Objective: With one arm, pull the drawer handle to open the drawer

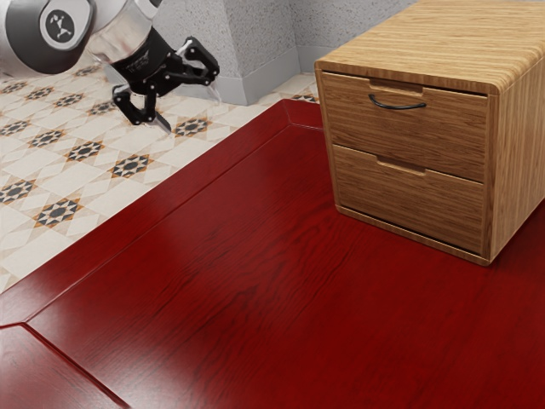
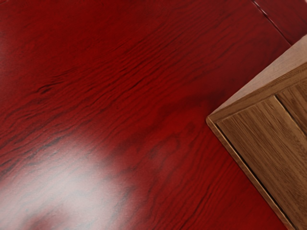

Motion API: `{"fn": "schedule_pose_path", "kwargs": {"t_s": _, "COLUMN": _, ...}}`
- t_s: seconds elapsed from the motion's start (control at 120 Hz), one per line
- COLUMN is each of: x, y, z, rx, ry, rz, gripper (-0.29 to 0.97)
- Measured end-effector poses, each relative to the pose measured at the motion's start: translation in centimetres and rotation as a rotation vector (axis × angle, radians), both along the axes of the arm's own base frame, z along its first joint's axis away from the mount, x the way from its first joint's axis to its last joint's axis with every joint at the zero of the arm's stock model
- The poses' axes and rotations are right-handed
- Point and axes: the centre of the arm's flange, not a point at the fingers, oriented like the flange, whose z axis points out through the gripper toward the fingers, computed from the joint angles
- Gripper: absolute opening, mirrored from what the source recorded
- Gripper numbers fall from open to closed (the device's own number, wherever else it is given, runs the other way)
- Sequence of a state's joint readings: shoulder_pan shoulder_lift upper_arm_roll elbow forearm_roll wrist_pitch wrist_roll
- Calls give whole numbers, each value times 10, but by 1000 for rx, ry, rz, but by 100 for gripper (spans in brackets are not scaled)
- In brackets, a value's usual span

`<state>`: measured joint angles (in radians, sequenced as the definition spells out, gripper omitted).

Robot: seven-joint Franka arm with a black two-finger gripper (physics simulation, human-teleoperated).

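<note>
A wooden cabinet [image 1: 443, 111] with two drawers stands on the red table at the exterior view's right. The upper drawer [image 1: 409, 128] carries a thin dark curved handle [image 1: 397, 105]; the lower drawer [image 1: 409, 196] has only a notch at its top edge. Both drawer fronts sit flush with the cabinet. My black gripper [image 1: 174, 98] hangs open at the exterior view's upper left, well away from the cabinet and above the table's far edge. In the wrist view a lower corner of the cabinet [image 2: 268, 143] lies ahead of the hand.
The glossy red table [image 1: 255, 290] stretches wide between the gripper and the cabinet. Patterned floor tiles [image 1: 68, 153] and a grey wall [image 1: 255, 43] lie beyond the table's edge at the exterior view's left.
</note>
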<state>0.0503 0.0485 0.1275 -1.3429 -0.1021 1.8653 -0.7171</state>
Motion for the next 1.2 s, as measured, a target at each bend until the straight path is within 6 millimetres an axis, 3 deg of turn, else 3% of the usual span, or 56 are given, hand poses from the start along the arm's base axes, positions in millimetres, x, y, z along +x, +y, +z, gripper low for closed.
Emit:
{"fn": "schedule_pose_path", "kwargs": {"t_s": 0.075, "x": 51, "y": -21, "z": -49, "rx": -27, "ry": 6, "rz": 48, "gripper": 68}}
{"fn": "schedule_pose_path", "kwargs": {"t_s": 0.108, "x": 76, "y": -32, "z": -62, "rx": -32, "ry": -22, "rz": 65, "gripper": 68}}
{"fn": "schedule_pose_path", "kwargs": {"t_s": 0.167, "x": 112, "y": -48, "z": -58, "rx": -40, "ry": -119, "rz": 92, "gripper": 68}}
{"fn": "schedule_pose_path", "kwargs": {"t_s": 0.225, "x": 126, "y": -59, "z": -48, "rx": -61, "ry": -196, "rz": 119, "gripper": 68}}
{"fn": "schedule_pose_path", "kwargs": {"t_s": 0.317, "x": 135, "y": -73, "z": -40, "rx": -102, "ry": -262, "rz": 160, "gripper": 68}}
{"fn": "schedule_pose_path", "kwargs": {"t_s": 0.458, "x": 144, "y": -97, "z": -46, "rx": -181, "ry": -295, "rz": 224, "gripper": 68}}
{"fn": "schedule_pose_path", "kwargs": {"t_s": 0.667, "x": 146, "y": -101, "z": -45, "rx": -279, "ry": -321, "rz": 342, "gripper": 68}}
{"fn": "schedule_pose_path", "kwargs": {"t_s": 0.783, "x": 148, "y": -113, "z": -47, "rx": -316, "ry": -320, "rz": 379, "gripper": 68}}
{"fn": "schedule_pose_path", "kwargs": {"t_s": 0.942, "x": 158, "y": -141, "z": -73, "rx": -350, "ry": -279, "rz": 406, "gripper": 68}}
{"fn": "schedule_pose_path", "kwargs": {"t_s": 1.067, "x": 159, "y": -165, "z": -80, "rx": -367, "ry": -265, "rz": 411, "gripper": 68}}
{"fn": "schedule_pose_path", "kwargs": {"t_s": 1.2, "x": 160, "y": -165, "z": -87, "rx": -380, "ry": -253, "rz": 444, "gripper": 68}}
